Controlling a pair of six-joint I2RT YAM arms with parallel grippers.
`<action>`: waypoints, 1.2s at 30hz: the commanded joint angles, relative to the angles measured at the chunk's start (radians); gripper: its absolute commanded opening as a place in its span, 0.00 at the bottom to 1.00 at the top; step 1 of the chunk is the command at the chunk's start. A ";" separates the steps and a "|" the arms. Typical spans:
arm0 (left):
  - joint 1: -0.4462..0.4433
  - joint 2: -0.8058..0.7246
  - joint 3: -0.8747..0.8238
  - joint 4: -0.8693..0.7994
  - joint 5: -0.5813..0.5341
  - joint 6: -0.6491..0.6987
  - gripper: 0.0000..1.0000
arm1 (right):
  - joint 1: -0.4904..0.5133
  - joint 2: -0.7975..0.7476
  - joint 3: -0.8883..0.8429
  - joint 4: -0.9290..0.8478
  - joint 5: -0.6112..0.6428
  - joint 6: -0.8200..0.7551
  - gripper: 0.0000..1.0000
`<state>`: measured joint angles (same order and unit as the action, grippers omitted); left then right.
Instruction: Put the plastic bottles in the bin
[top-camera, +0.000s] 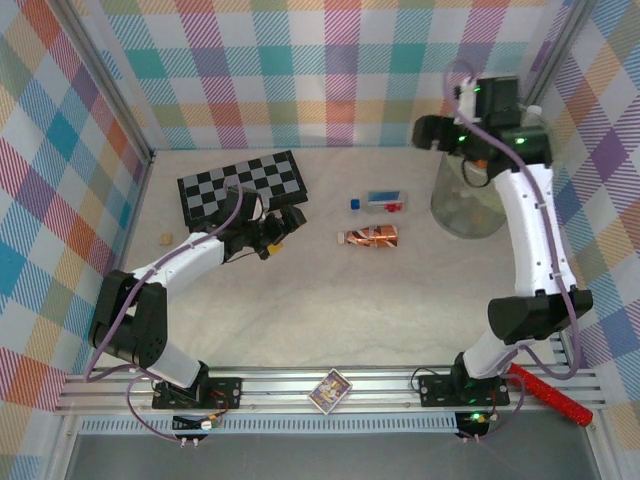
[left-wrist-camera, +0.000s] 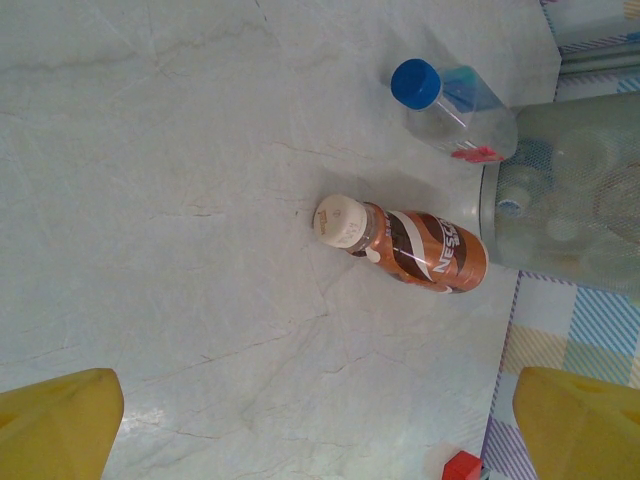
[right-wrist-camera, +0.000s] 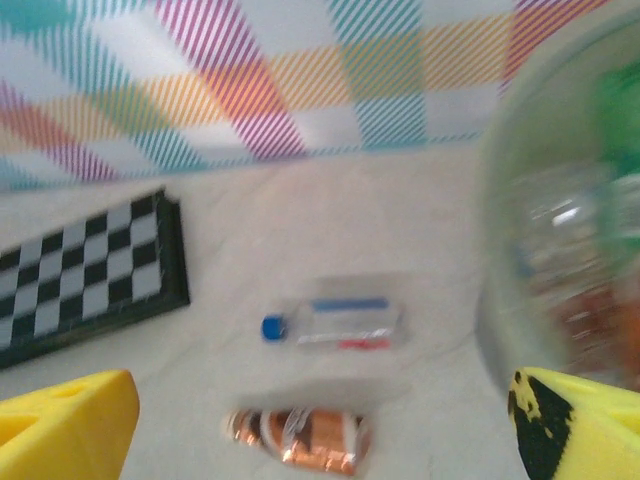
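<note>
- The brown bottle lies on its side about mid-surface. Its long axis runs left to right and its pale cap is at the left end.
- The clear bottle with the blue cap lies just beyond it, a little farther from me. It is apart from the brown one, lies the same way, and its cap is also at the left.
- The bin stands upright to the right of both bottles, near the clear one's base. Through its cloudy wall I can make out other bottles already inside.
- My left end effector hangs just left of the brown bottle, low over the surface. Its yellow fingers are spread wide and nothing is between them. From its wrist view the cap points left and the body runs right toward the bin.
- My right end effector is up beside the bin's rim, fingers wide apart and holding nothing. Both bottles lie below it and to its left.
- I judge my left side the nearer one for the brown bottle, which sits a short way to the right.
- Because the bottle lies crosswise to my left end effector, I would need the fingers to straddle its width across the body, not along its length.
- The chequered board sits behind my left end effector, far and left, out of that path.
</note>
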<state>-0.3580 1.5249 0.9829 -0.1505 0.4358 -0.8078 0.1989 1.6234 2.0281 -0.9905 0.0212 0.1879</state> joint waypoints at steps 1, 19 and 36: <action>-0.007 0.010 0.008 0.014 0.018 0.010 0.99 | 0.108 -0.015 -0.083 -0.025 0.133 0.045 0.97; -0.007 -0.011 -0.006 0.012 0.017 0.013 1.00 | 0.166 0.339 -0.120 0.053 0.203 0.774 0.99; -0.007 -0.063 -0.021 -0.032 -0.007 0.027 1.00 | 0.164 0.619 -0.059 0.148 0.170 1.176 0.99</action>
<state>-0.3580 1.4841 0.9798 -0.1577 0.4393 -0.7956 0.3653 2.2078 1.9415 -0.8532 0.2005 1.2793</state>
